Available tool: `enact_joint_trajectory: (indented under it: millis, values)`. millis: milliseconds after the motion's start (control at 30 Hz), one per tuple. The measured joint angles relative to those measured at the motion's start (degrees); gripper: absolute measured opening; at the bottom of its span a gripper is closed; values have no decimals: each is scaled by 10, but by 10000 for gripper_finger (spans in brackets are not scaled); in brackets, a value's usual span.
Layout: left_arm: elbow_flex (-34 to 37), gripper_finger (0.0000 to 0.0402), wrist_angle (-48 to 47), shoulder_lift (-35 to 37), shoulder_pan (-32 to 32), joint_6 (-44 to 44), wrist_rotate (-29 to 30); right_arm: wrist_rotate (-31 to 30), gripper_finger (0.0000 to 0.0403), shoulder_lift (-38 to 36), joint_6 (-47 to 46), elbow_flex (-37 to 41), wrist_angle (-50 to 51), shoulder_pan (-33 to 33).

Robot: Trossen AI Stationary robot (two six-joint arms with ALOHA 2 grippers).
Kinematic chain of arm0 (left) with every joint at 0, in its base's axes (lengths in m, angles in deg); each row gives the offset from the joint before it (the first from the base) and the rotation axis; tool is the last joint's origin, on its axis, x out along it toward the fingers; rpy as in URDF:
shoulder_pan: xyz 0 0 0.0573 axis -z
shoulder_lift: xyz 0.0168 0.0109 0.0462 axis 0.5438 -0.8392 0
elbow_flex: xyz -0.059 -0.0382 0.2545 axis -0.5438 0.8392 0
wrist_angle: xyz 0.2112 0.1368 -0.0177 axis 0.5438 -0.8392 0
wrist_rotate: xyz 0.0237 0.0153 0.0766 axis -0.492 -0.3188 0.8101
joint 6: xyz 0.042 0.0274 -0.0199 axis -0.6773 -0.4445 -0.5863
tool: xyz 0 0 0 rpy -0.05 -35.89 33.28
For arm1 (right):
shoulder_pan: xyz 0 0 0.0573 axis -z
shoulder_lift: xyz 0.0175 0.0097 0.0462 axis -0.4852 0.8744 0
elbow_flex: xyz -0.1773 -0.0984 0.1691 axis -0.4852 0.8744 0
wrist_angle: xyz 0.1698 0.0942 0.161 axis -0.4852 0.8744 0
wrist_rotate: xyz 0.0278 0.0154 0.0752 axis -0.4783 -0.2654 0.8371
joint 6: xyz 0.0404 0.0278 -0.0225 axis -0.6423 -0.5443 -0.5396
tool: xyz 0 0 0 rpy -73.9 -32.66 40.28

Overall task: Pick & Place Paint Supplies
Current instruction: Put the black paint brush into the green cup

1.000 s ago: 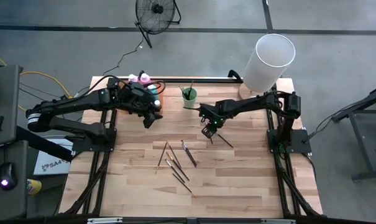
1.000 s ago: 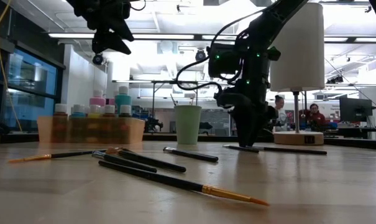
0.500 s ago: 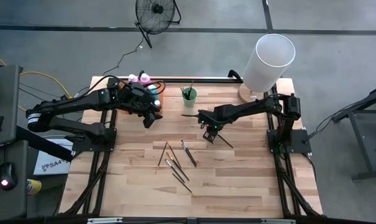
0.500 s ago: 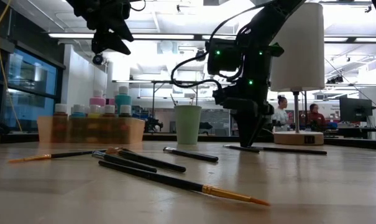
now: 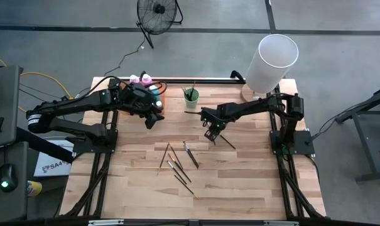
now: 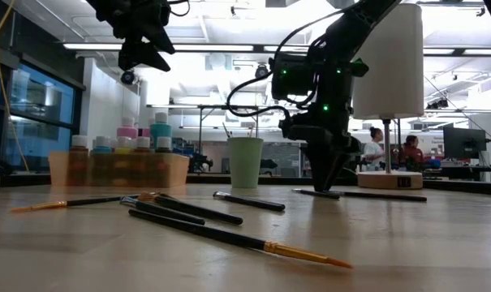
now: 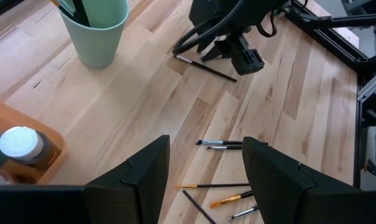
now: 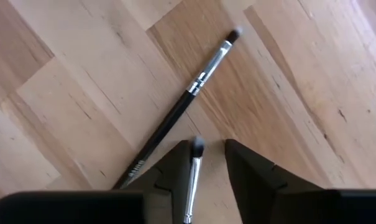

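My right gripper (image 8: 207, 149) points down, low over the table at mid-right (image 5: 211, 130), open by a narrow gap. A thin silver-ferruled brush (image 8: 194, 165) lies in that gap, its tip just past the fingertips. A bigger dark-handled brush (image 8: 188, 93) lies flat on the wood just beyond. Several more brushes (image 5: 177, 160) lie scattered at the table's middle. My left gripper (image 7: 206, 180) hangs open and empty, high beside the orange tray (image 6: 119, 170), which holds paint bottles (image 6: 160, 130). My right gripper's fingers stand on either side of the thin brush's ferrule (image 8: 192, 174), coming from above and lying across it. A gap shows on one side. I cannot tell whether the other finger (image 8: 175, 171) touches the brush.
A green cup (image 5: 191, 96) with brushes in it stands at the far middle, between the two arms. A tall white cylinder (image 5: 271, 63) stands at the far right corner. Bare wood lies along the near half of the table, in front of the scattered brushes.
My right gripper has turned a little about its own pointing line while staying low over the same spot. The brushes on the table have kept their places.
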Motion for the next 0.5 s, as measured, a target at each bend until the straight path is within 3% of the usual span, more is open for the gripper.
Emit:
enact_joint_trajectory:
  millis: [333, 500]
  values:
    - [0, 200, 0, 0, 0, 19, 0, 4, 13, 0, -5, 1, -22, 0]
    - [0, 200, 0, 0, 0, 25, 0, 38, 5, 1, -17, 1, -31, 6]
